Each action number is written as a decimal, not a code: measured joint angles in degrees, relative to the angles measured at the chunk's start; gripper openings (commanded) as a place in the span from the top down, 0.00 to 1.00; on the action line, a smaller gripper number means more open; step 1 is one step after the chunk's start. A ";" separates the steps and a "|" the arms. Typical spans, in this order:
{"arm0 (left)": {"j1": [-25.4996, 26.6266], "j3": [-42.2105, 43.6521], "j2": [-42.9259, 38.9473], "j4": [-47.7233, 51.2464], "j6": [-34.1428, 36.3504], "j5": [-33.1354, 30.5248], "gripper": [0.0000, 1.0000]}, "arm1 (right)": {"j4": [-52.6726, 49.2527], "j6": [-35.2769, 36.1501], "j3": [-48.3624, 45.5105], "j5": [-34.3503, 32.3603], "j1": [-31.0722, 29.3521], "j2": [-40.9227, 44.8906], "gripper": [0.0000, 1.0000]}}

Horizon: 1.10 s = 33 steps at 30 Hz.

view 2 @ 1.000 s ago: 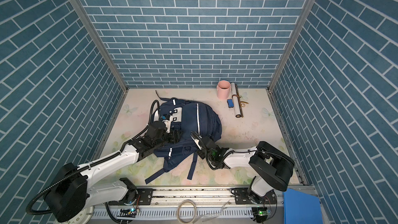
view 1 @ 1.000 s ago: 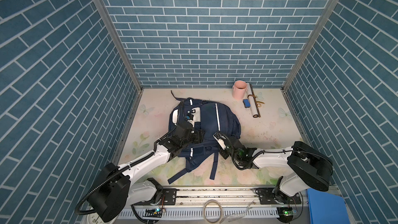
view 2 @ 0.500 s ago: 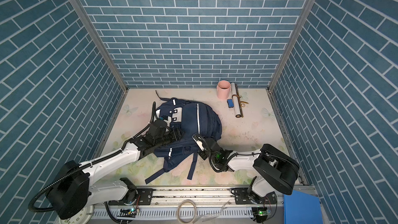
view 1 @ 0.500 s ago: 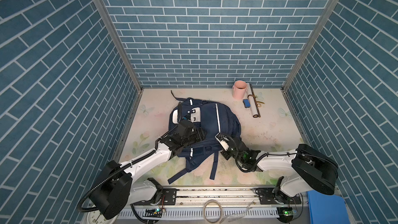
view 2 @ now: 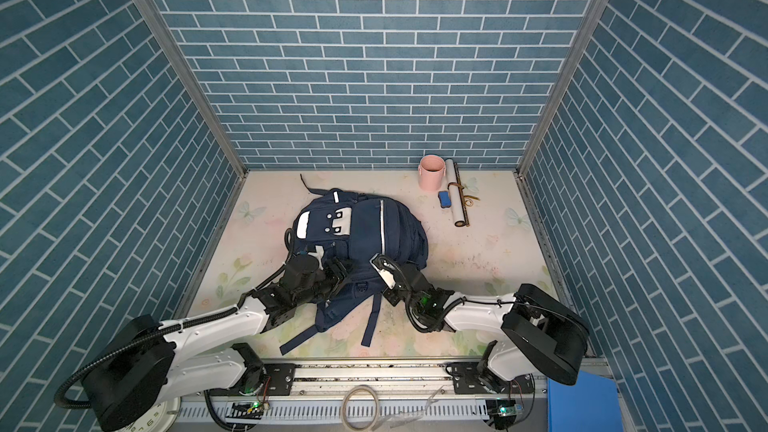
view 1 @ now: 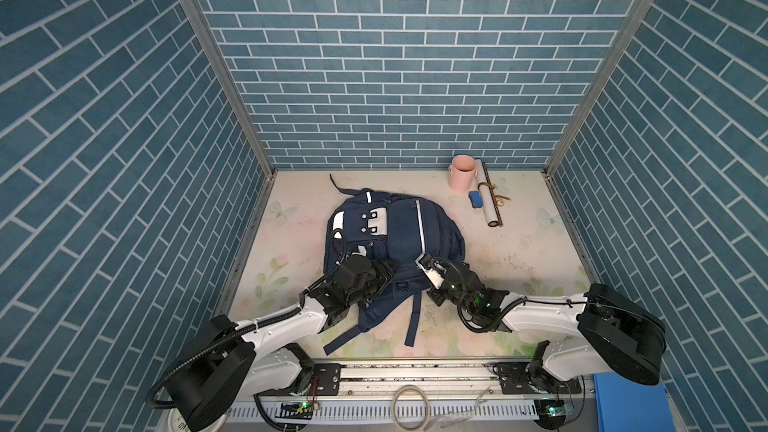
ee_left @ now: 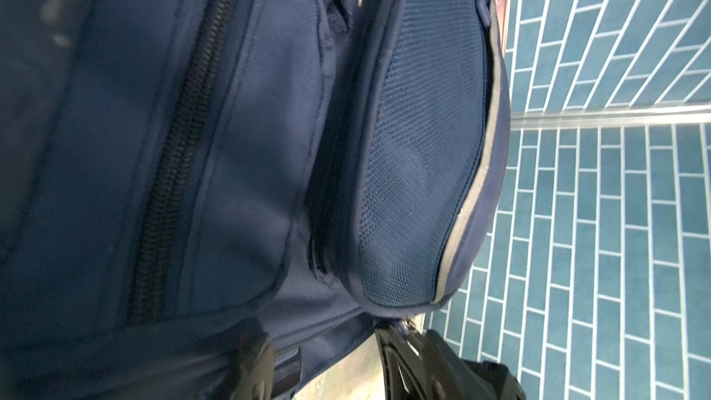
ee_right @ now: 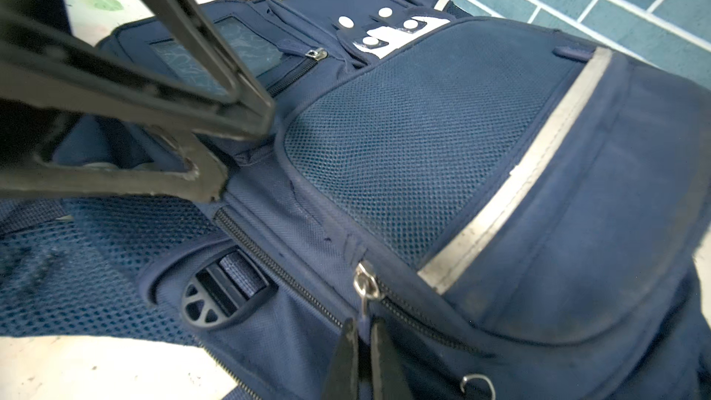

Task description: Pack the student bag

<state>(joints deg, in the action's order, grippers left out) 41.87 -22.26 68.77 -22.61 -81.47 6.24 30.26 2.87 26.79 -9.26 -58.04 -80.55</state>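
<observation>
On my right gripper [ee_right: 363,355], at the bottom centre of the right wrist view, the jaws are pinched together on the metal zipper pull [ee_right: 364,290] of the student bag [view 1: 399,234]. My left gripper [ee_left: 323,344], at the bottom edge of the left wrist view, has its jaws well apart with the bag's fabric edge between them; whether they clamp it I cannot tell. In both top views the navy bag lies at the centre of the desk [view 1: 519,255], straps trailing toward the lower edge. At the desk's upper right a pink cup [view 1: 462,174] stands, with a pale roll [view 1: 487,199] and a small blue block [view 1: 476,198] lying just beside it.
</observation>
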 measured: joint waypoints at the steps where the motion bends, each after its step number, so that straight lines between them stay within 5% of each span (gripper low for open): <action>1: 0.37 0.00 0.70 -1.07 -0.37 -0.57 0.37 | -0.09 0.07 0.00 0.15 0.02 0.00 1.00; 7: 3.39 -0.63 4.42 -6.99 -1.66 -3.80 0.42 | -0.79 0.22 0.00 1.07 0.20 0.00 1.00; 13: 4.11 -1.22 7.43 -10.80 -1.75 -5.97 0.56 | -1.01 0.22 0.00 1.36 0.20 0.00 1.00; 18: 4.15 -1.95 11.37 -12.57 -1.97 -6.56 1.00 | -1.38 0.17 0.00 1.29 0.20 0.20 1.00; 25: 3.65 -3.61 9.31 -8.68 1.05 -4.52 1.00 | -0.98 0.07 -2.54 0.28 1.29 3.65 1.00; 33: -2.69 -3.48 2.47 -0.26 7.80 5.25 1.00 | -1.62 0.50 -5.40 6.86 10.71 9.77 1.00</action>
<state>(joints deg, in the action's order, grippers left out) 39.18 -25.74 71.24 -22.87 -73.67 11.49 28.64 3.38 21.39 -2.39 -47.33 -70.78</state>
